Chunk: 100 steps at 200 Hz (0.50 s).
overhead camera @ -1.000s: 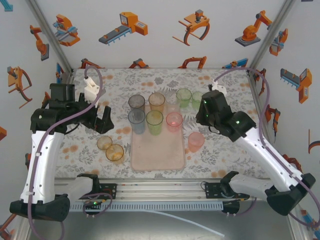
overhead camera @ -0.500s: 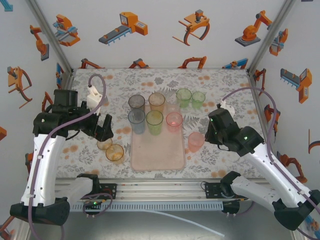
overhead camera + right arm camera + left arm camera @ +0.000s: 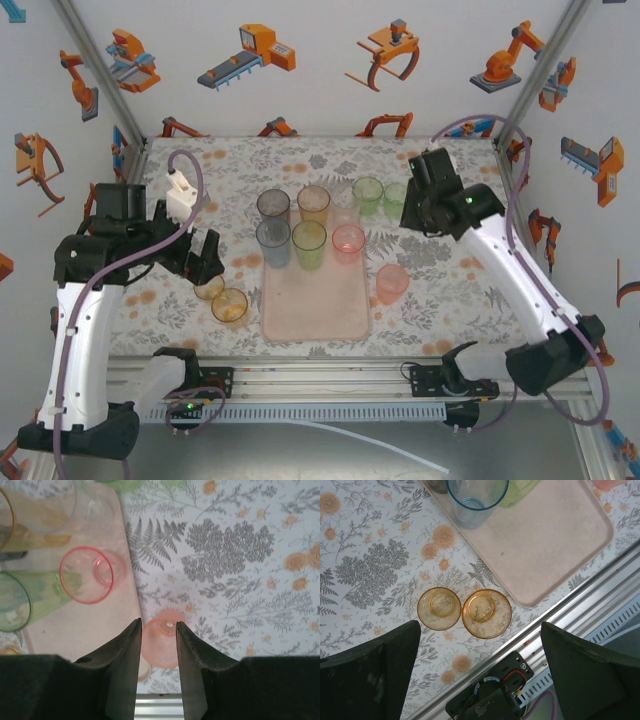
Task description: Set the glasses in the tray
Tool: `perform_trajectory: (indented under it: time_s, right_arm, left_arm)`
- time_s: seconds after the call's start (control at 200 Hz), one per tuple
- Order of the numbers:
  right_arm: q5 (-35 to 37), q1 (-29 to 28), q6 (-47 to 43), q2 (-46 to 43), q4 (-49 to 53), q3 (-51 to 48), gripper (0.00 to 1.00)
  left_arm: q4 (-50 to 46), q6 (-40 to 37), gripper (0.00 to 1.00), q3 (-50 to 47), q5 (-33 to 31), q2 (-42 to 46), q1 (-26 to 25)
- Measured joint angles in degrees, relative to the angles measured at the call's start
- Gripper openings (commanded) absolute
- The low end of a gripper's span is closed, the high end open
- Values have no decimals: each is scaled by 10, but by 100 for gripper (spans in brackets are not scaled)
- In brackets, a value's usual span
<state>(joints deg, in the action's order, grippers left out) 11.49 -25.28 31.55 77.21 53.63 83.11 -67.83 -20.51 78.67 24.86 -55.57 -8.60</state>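
My left gripper (image 3: 481,625) hangs wide open and empty over two amber glasses (image 3: 439,608) on the cloth beside the tray (image 3: 555,540). My right gripper (image 3: 158,625) is slightly parted, holding nothing. A pink glass (image 3: 391,283) stands right of the tray. Several stand at its far end, the clear one (image 3: 343,215) barely readable. A green glass (image 3: 393,192) is half hidden by my right arm. Floral cloth (image 3: 450,290), white walls (image 3: 320,90) with orange robot pictures.

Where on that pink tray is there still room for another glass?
The tray is bare across its near half, from the blue glass, green glass and pink glass to its near rim. Its far end is crowded with two rows.
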Motion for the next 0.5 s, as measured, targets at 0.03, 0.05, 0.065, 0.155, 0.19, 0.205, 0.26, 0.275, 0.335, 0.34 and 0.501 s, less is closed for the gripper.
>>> perform_trajectory:
  time_s: [0.03,0.05,0.065,0.155,0.19,0.205,0.26,0.275,0.335,0.34,0.501]
  right_arm:
    - [-7,10,-11,20,-3,19,34]
    - [-12,16,-18,32,-6,29,34]
    - [-15,20,-22,41,-8,37,34]
    - [-33,40,-50,93,-22,80,32]
    - [-39,45,-59,110,-29,92,31]
    - [-42,48,-63,118,-34,96,31]
    - [-52,57,-73,141,-47,106,30]
    - [-54,59,-76,147,-51,108,30]
    - [-63,66,-86,171,-66,113,30]
    - [-64,67,-87,172,-67,113,30]
    - [-83,79,-108,234,-102,133,29]
  left_arm:
    - [0,2,97,0,3,2,0]
    - [0,3,97,0,5,4,0]
    - [0,4,97,0,6,4,0]
    - [0,8,97,0,14,5,0]
    - [0,9,97,0,17,5,-1]
    - [0,9,97,0,18,5,-1]
    - [0,10,97,0,18,4,-2]
    - [0,10,97,0,18,4,-3]
    - [0,10,97,0,18,3,-4]
    - [0,10,97,0,18,3,-4]
    - [0,13,97,0,18,0,-4]
